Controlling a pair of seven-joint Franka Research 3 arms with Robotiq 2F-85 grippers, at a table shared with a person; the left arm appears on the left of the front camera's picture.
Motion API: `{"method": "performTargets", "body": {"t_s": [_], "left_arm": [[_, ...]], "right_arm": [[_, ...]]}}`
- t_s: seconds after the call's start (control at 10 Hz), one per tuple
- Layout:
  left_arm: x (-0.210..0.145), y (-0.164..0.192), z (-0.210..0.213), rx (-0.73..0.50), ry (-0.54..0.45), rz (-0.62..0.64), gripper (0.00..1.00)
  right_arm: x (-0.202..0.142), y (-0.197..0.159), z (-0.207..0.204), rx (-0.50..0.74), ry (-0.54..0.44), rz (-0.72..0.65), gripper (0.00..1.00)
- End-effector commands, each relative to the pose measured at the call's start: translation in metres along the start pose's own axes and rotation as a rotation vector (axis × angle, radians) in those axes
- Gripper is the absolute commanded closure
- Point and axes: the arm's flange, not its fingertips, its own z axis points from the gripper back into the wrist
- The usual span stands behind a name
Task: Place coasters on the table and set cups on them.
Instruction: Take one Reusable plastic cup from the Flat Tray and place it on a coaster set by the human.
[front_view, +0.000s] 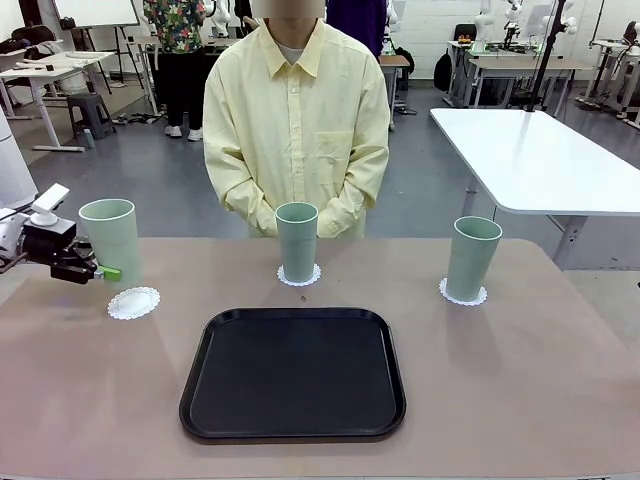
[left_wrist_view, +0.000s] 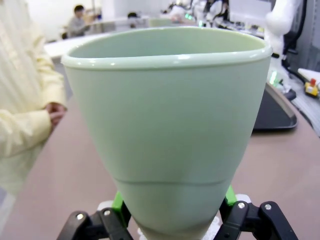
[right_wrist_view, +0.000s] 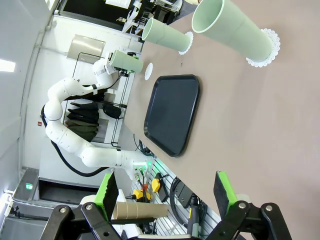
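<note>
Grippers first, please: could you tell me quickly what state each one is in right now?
Left gripper: shut on a tall pale mint-green plastic tumbler, held above the table.
Right gripper: open, holding nothing.

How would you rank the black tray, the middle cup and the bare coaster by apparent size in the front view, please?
Largest to smallest:
1. black tray
2. middle cup
3. bare coaster
The tray lies nearest the camera, which exaggerates its lead.

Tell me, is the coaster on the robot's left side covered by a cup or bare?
Bare. The coaster lies uncovered on the table; the left gripper holds the third cup beside it.
</note>
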Motion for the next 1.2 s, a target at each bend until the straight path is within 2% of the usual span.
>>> {"method": "performTargets", "body": {"t_s": [0.0,0.2,0.4,0.5,0.8,1.1], "left_arm": [[-0.002,-0.016,-0.003,-0.040,-0.022,-0.008,0.19],[-0.007,-0.028,-0.006,-0.041,-0.034,0.031,0.19],[-0.005,-0.030,-0.009,0.052,-0.048,0.056,0.19],[-0.015,-0.022,-0.010,-0.024,-0.036,0.052,0.19],[-0.017,-0.025,-0.011,-0.013,-0.039,0.061,0.19],[-0.028,-0.018,-0.017,-0.017,-0.012,-0.026,0.19]], "right_arm": [[-0.001,0.000,0.000,0.011,-0.004,-0.004,0.00],[-0.001,0.000,0.000,0.011,-0.004,-0.004,0.00],[-0.001,0.000,0.000,0.011,-0.004,-0.004,0.00],[-0.001,0.000,0.000,0.011,-0.004,-0.004,0.00],[-0.001,0.000,0.000,0.011,-0.004,-0.004,0.00],[-0.001,0.000,0.000,0.011,-0.004,-0.004,0.00]]}}
